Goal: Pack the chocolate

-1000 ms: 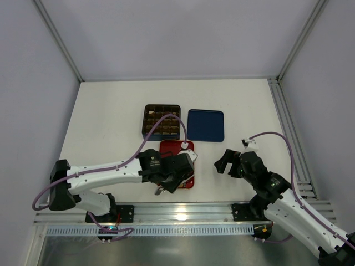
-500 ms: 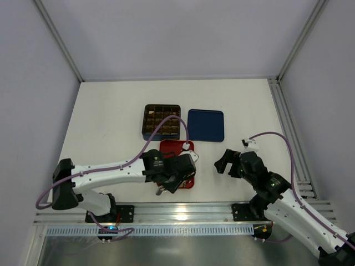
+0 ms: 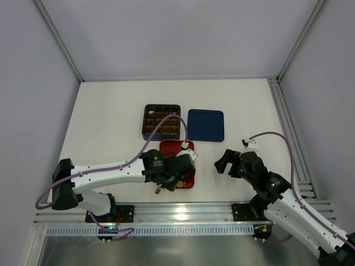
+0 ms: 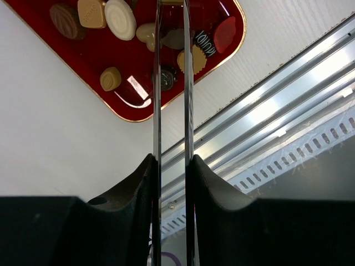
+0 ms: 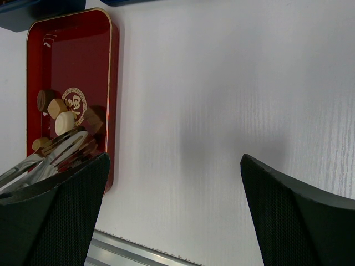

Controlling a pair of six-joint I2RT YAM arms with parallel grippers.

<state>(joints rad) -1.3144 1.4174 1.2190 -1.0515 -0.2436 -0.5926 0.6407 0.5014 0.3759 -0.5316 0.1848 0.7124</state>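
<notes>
Several chocolate pieces (image 4: 120, 18), dark brown, tan and cream, lie loose on the red tray (image 4: 83, 61). My left gripper (image 4: 172, 160) is shut on metal tongs (image 4: 157, 83), whose two blades reach out over the tray. A small dark round piece (image 4: 167, 77) shows between the blades. The blade tips run off the top edge, so I cannot tell if they grip anything. In the top view the left gripper (image 3: 173, 174) hovers over the tray's near end (image 3: 177, 148). My right gripper (image 3: 226, 162) is open and empty over bare table, right of the tray (image 5: 69, 61).
A dark brown gridded box (image 3: 162, 122) stands behind the red tray, with a flat blue tray (image 3: 205, 124) to its right. The aluminium rail (image 4: 266, 111) runs along the table's near edge, close to the red tray.
My left gripper with the tongs has barely moved and is still over the tray's near end. The right arm has not moved.
</notes>
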